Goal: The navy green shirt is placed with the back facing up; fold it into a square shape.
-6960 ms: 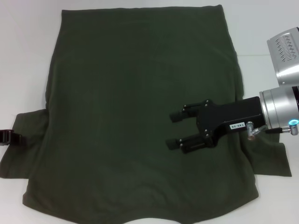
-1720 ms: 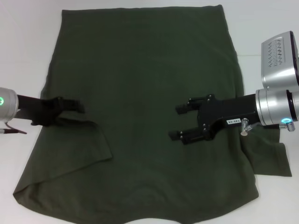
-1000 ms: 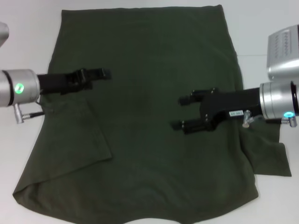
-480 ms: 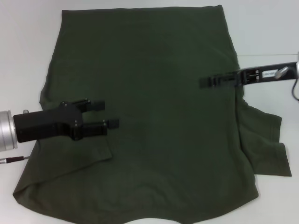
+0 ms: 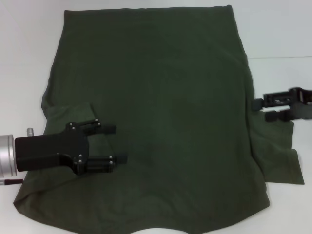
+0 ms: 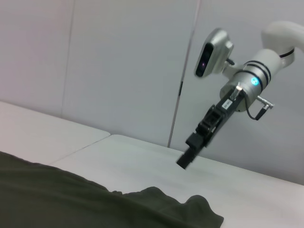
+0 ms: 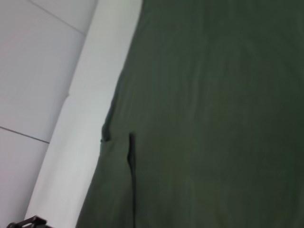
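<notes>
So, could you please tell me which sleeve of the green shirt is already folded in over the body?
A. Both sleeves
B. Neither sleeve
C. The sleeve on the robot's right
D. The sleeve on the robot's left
D: in the head view the left sleeve lies folded onto the shirt beside the open left gripper, while the right sleeve sticks out flat on the table below the right gripper.

The navy green shirt [image 5: 156, 112] lies on the worktop [image 5: 282, 34]; left gripper [image 5: 117, 144] at eight o'clock over it, right gripper [image 5: 257, 107] at three o'clock.
</notes>
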Available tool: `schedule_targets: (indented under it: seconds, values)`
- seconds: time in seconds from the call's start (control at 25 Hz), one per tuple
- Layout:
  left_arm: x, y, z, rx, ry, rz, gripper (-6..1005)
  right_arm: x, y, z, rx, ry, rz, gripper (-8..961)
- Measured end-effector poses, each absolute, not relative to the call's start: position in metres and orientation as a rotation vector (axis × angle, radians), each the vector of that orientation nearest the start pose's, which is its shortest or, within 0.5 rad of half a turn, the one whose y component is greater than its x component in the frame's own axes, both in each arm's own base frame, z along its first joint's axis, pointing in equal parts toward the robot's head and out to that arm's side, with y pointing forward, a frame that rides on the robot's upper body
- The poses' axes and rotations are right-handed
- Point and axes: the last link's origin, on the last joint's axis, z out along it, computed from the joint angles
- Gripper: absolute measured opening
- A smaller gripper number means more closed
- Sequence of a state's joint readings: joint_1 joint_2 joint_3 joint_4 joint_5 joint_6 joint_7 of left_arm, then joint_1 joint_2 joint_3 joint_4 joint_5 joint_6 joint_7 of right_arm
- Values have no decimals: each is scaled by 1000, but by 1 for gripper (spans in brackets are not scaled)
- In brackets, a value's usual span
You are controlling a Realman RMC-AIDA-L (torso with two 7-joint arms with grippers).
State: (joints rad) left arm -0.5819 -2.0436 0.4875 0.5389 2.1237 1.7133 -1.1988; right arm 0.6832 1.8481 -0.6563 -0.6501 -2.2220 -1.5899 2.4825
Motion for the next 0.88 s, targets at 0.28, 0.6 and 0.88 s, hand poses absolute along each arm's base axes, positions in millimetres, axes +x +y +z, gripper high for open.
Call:
schedule_targets:
  seconds: [0.28, 0.6, 0.88]
  values:
    - [-267, 314, 8, -2751, -430, -839, 861, 301, 364, 96, -2145, 1966, 371, 850]
    - [-264, 320, 11, -2753, -414, -824, 860, 318, 358, 97, -2043, 2031, 211, 850]
    - [-261, 324, 12, -2759, -412, -812, 861, 327, 358, 95, -1996, 2023, 173, 850]
